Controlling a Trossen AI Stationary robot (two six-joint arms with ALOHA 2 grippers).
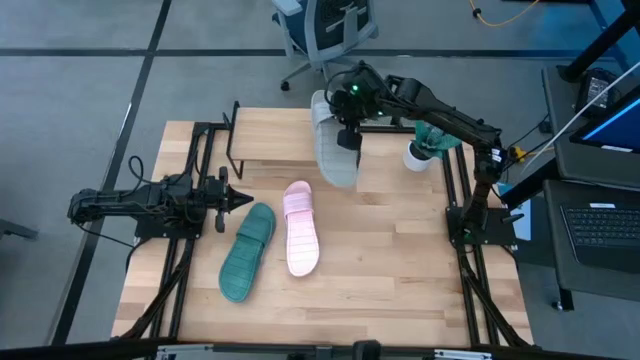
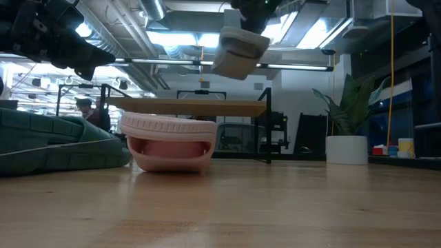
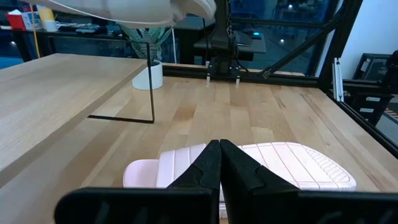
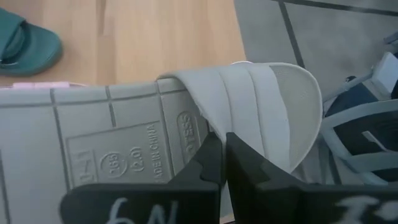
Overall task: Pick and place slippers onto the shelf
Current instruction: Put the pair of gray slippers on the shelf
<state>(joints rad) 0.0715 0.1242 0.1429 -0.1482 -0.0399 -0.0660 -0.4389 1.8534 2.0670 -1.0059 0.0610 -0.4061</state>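
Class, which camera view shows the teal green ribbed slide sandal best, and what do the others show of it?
The high view: the whole teal green ribbed slide sandal lies on the table beside the pink one. The low view shows only its side at the edge, the right wrist view a corner, the left wrist view nothing.

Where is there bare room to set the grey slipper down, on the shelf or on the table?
The shelf top looks bare left of the grey slipper, which the right gripper holds above its right end. The table is free right of the pink slipper, up to the white pot. It is crowded where the teal slipper lies beside the pink one, near the left gripper.
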